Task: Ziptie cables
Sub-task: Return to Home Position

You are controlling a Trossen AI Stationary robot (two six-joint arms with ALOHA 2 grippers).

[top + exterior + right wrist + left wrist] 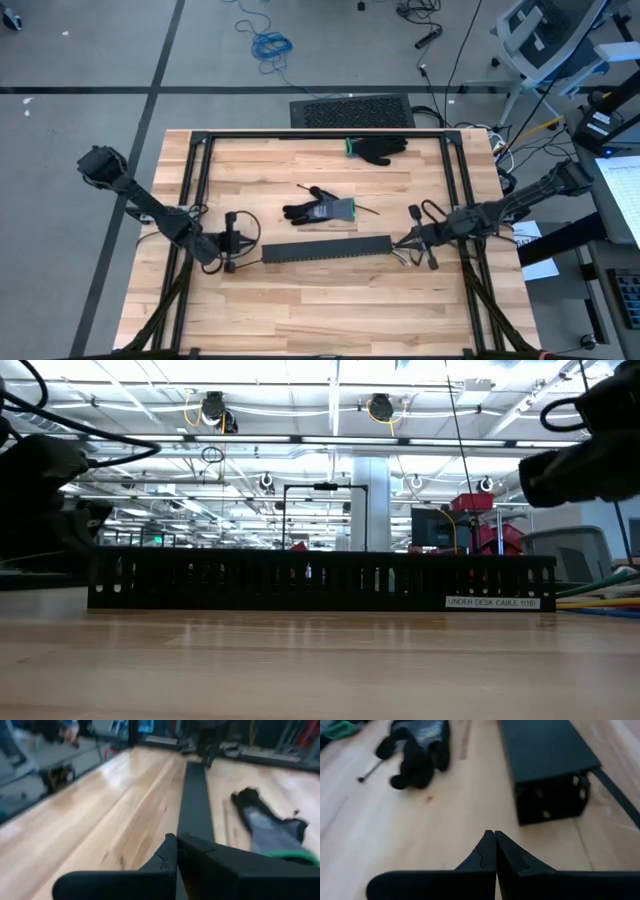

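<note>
My left gripper [494,838], fingers pressed together on nothing, sits just off the left end of the black cable duct [326,249], whose long axis runs left to right. The cables [605,596] lie mostly hidden inside, with strands showing past its right end. There my right gripper [176,840] is likewise closed and empty, and is the nearer one.

Big open lab hall here: strip lights [330,390] and pipes [250,438] overhead, red machinery [492,525] behind, blue cable [270,43] loose on the floor [100,50], office chair [545,38] beside the wooden surface [300,295].
</note>
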